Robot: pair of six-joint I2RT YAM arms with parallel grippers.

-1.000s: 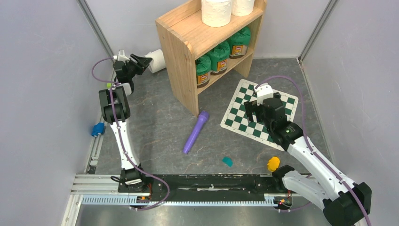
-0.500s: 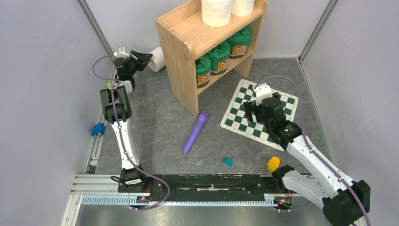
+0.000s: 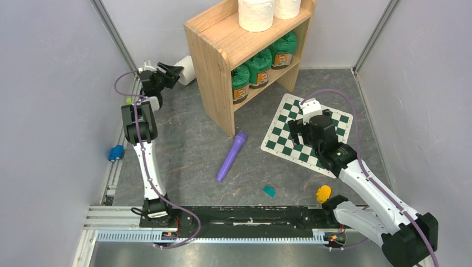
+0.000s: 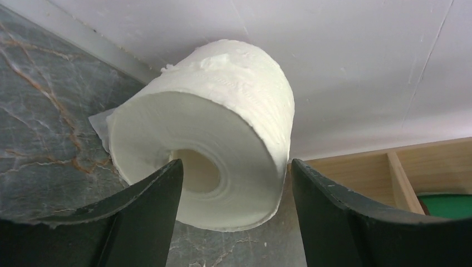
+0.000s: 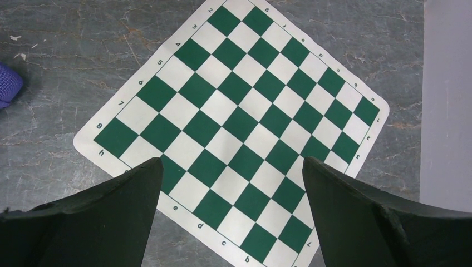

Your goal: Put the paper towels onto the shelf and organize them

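A: Biggest thing first. Where does the shelf [image 3: 245, 55] stand?

B: At twelve o'clock on the table as seen from above, turned at an angle. It's pale planed wood with solid side panels and two tiers. Green canisters [image 3: 260, 67] fill the lower tier, so I judge only the top board is free for the paper towels [image 3: 256, 14].

A: And the checkered sheet?

B: The chessboard mat [image 5: 239, 122] lies flat at three o'clock, thin, with rounded corners. The right gripper [image 5: 231, 160] hangs over it, claw spread wide with nothing in it, likely parked out of the way.

A: The rolls?

B: Two stand upright side by side on the top board. The third roll [image 4: 206, 133] lies on its side at eleven o'clock, on the grey marbled tabletop [image 3: 183, 144] against the back wall [image 4: 334, 55], left of the shelf's side panel. It's soft, white, dimpled paper with a loose tail of sheet at its nine o'clock, and the hollow core faces the wrist camera.

A: Is it gripped?

B: Not that I can see. The left gripper [image 4: 236, 162] points at its end face with the claw partly spread, narrower than the roll is wide. The fingertips are right at the paper, though I cannot tell whether they touch, and it holds nothing. Soft paper dents, so a wider spread seems called for
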